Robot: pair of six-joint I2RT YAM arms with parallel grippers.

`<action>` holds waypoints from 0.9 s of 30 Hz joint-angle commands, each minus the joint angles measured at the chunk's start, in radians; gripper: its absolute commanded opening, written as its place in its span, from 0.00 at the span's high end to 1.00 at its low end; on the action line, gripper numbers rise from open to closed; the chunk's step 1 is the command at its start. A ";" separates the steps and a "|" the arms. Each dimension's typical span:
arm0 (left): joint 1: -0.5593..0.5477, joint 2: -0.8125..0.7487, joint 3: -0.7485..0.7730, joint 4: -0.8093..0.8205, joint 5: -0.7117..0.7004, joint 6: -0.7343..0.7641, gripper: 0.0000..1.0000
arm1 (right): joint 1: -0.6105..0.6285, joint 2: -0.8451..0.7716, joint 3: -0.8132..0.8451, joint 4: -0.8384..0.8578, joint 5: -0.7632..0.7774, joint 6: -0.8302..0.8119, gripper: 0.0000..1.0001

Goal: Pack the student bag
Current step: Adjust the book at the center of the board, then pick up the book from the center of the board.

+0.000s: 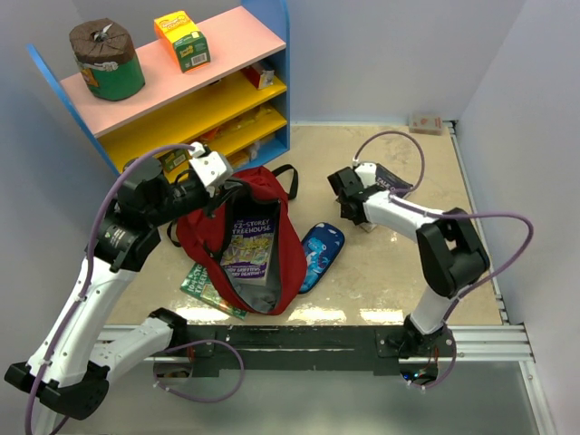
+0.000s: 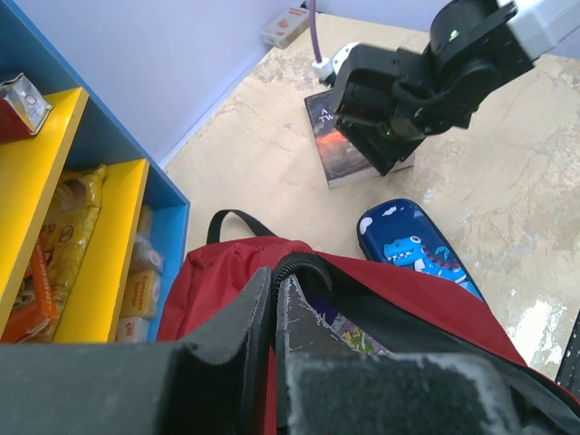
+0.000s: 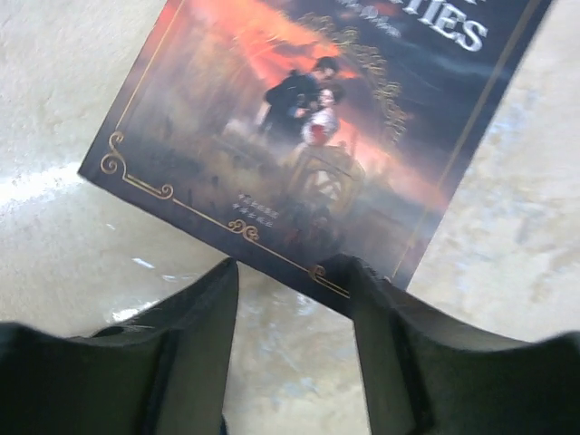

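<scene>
The dark-red student bag (image 1: 292, 258) lies open in the middle of the table, with a purple Treehouse book (image 1: 248, 243) inside its mouth. My left gripper (image 1: 220, 181) is shut on the bag's zipped rim (image 2: 299, 265) and holds that edge up. A green book (image 1: 201, 285) lies partly under the bag. A blue dinosaur pencil case (image 1: 320, 254) lies to the right of the bag and also shows in the left wrist view (image 2: 418, 246). My right gripper (image 3: 292, 283) is open, its fingertips at the near edge of a dark novel (image 3: 335, 118) that lies flat on the table (image 1: 391, 180).
A blue shelf unit (image 1: 195, 100) with pink top and yellow shelves stands at the back left, holding snack packs, a green tin (image 1: 107, 60) and an orange box (image 1: 182, 40). A small box (image 1: 426, 122) sits in the far right corner. Walls enclose the table.
</scene>
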 commanded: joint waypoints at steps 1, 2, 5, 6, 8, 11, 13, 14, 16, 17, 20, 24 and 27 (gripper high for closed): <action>-0.004 -0.031 0.029 0.112 0.044 -0.019 1.00 | -0.008 -0.124 -0.018 -0.020 0.041 0.040 0.40; -0.004 -0.031 0.030 0.113 0.045 -0.020 1.00 | -0.009 -0.159 -0.020 -0.029 0.047 0.050 0.34; -0.004 -0.030 0.030 0.115 0.050 -0.023 1.00 | -0.052 -0.213 -0.049 -0.041 0.008 0.106 0.18; -0.004 -0.030 0.030 0.116 0.050 -0.022 1.00 | -0.096 -0.248 -0.064 -0.023 -0.046 0.133 0.14; -0.003 -0.031 0.029 0.119 0.053 -0.025 1.00 | -0.152 -0.275 -0.126 0.006 -0.103 0.152 0.12; -0.003 -0.034 0.021 0.121 0.053 -0.022 1.00 | -0.242 -0.299 -0.189 0.069 -0.201 0.182 0.10; -0.003 -0.034 0.018 0.122 0.054 -0.022 1.00 | -0.308 -0.279 -0.210 0.100 -0.253 0.211 0.12; -0.004 -0.034 0.017 0.124 0.054 -0.022 1.00 | -0.327 -0.272 -0.213 0.114 -0.267 0.218 0.12; -0.003 -0.036 0.018 0.126 0.054 -0.025 1.00 | -0.371 -0.243 -0.212 0.144 -0.299 0.238 0.16; -0.003 -0.036 0.018 0.127 0.054 -0.026 1.00 | -0.382 -0.236 -0.209 0.152 -0.309 0.244 0.17; -0.003 -0.038 0.017 0.126 0.054 -0.028 1.00 | -0.402 -0.213 -0.204 0.207 -0.341 0.261 0.20; -0.003 -0.041 0.011 0.127 0.054 -0.026 1.00 | -0.423 -0.178 -0.204 0.293 -0.390 0.290 0.23; -0.003 -0.044 0.004 0.129 0.053 -0.022 1.00 | -0.427 -0.161 -0.210 0.338 -0.407 0.302 0.27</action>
